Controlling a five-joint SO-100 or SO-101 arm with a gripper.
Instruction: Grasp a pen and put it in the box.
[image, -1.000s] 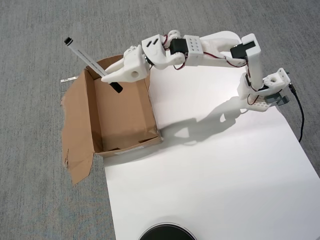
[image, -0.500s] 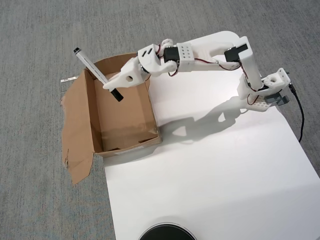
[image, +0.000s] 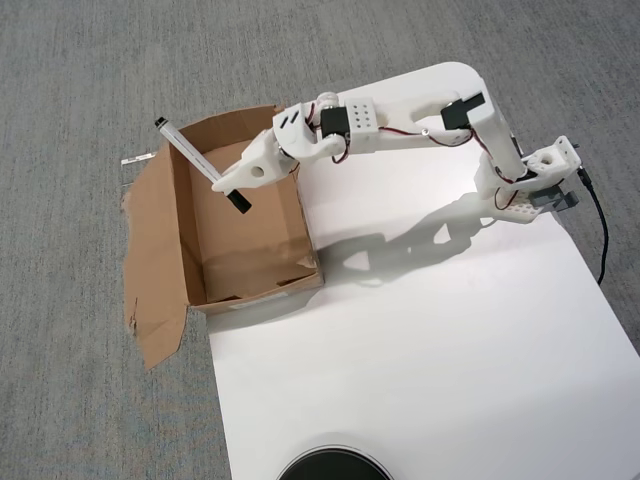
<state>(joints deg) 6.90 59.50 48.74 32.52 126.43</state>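
The claw (image: 222, 183) pinches the pen (image: 200, 165) slantwise over the box (image: 305, 225); released now, its far-left end could snag the left wall.

A big white table with a rounded corner stands on the grey carpet floor (image: 70, 300). A round black thing (image: 333, 468) peeks in at the bottom edge, on top of the table (only part of it shows). A black cable (image: 598, 215) runs down along the table's right side. A small white strip (image: 138, 158) lies on the carpet.
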